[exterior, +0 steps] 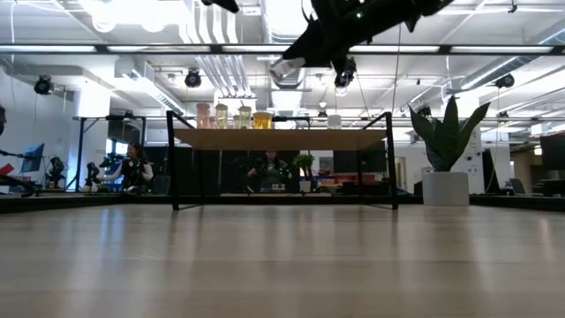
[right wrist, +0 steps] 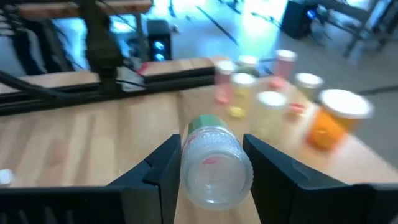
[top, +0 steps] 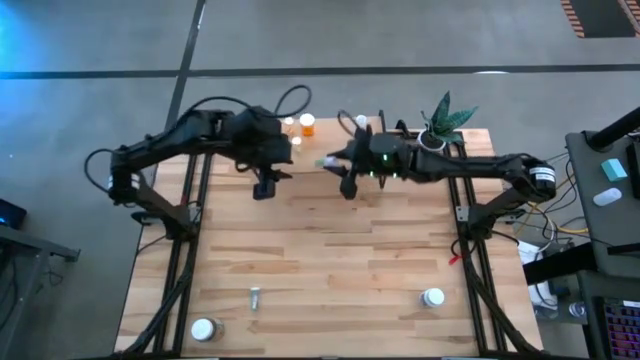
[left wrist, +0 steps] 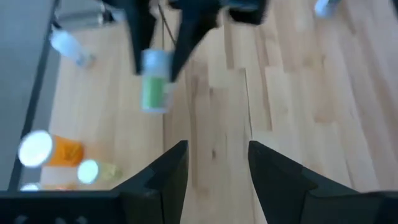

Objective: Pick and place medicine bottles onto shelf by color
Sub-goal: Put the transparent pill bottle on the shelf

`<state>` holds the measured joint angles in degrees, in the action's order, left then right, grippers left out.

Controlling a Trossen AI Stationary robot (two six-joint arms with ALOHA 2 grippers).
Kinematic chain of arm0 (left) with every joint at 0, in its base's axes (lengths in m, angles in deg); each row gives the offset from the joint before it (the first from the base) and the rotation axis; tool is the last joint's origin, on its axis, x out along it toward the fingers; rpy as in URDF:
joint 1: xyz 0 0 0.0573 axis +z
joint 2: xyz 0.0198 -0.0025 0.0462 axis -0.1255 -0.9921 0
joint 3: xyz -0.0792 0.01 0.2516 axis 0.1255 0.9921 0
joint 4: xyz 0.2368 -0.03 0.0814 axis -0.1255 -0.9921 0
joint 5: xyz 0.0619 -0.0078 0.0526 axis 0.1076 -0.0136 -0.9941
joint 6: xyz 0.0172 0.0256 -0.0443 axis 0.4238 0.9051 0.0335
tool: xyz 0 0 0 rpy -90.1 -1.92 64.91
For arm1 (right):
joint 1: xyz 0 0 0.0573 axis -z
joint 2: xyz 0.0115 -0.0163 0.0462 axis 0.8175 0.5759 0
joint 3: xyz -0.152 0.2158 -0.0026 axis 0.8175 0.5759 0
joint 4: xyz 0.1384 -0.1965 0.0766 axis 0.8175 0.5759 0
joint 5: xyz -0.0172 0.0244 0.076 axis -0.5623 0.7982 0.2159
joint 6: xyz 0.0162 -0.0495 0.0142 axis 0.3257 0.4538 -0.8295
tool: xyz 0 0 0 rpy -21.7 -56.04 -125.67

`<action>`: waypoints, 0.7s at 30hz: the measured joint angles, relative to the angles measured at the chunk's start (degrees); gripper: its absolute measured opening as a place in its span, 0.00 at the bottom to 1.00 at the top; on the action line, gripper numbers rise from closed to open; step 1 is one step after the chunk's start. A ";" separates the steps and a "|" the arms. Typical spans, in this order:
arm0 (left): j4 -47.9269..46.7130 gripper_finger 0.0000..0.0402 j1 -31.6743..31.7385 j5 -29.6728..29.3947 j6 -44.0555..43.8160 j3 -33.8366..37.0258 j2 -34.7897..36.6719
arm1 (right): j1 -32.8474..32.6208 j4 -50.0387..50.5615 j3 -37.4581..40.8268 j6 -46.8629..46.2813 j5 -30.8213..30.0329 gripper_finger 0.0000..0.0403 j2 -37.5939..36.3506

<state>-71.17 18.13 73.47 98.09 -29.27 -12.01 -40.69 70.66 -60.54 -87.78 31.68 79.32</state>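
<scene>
Look at the far left of your bench (top: 330, 260) first. Your left gripper (top: 266, 187) hangs just in front of the shelf (exterior: 282, 139). Its jaws are released and hold nothing, as the left wrist view shows. I think it waits there to keep out of the way.

On the left part of the shelf you can see a group of orange and yellow bottles (top: 300, 128) standing close together. They look sorted by color, so that end seems to be for warm colors.

Now move to the middle. Your right gripper (top: 330, 163) is just above the shelf. Its jaws are clenched on a green bottle (exterior: 284, 67), which sits between the two fingers with its cap poking out. The bottle lies sideways, I think because it was picked up lying down. It is in the air, not touching the shelf.

Closer to you, three more bottles (top: 204, 328) wait on the bench, well apart.

On the far right stands a plant (top: 445, 120).
</scene>
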 joint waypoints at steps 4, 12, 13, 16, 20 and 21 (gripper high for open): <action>8.88 0.38 0.00 2.69 0.00 7.74 6.03 | 3.46 12.11 -8.56 2.05 0.01 0.36 0.95; 40.93 0.38 -0.02 5.62 -2.40 36.30 23.16 | 11.96 36.21 -28.86 6.88 0.23 0.36 8.46; 44.13 0.38 -0.02 5.60 -3.28 39.24 25.20 | 12.90 39.24 -31.46 7.54 0.64 0.36 9.73; 51.92 0.38 -0.02 5.57 -6.12 46.40 30.37 | 15.94 46.72 -38.93 10.14 4.45 0.36 13.86; 58.88 0.38 -0.13 5.60 -7.65 53.17 35.31 | 18.91 55.25 -48.55 14.01 9.07 0.36 19.95; 60.47 0.38 -0.13 5.58 -7.63 54.71 36.26 | 19.42 57.20 -51.00 14.89 9.13 0.36 21.60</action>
<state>-10.71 18.00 79.05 90.45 25.44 24.25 -21.27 127.86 -111.54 -72.89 40.82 100.92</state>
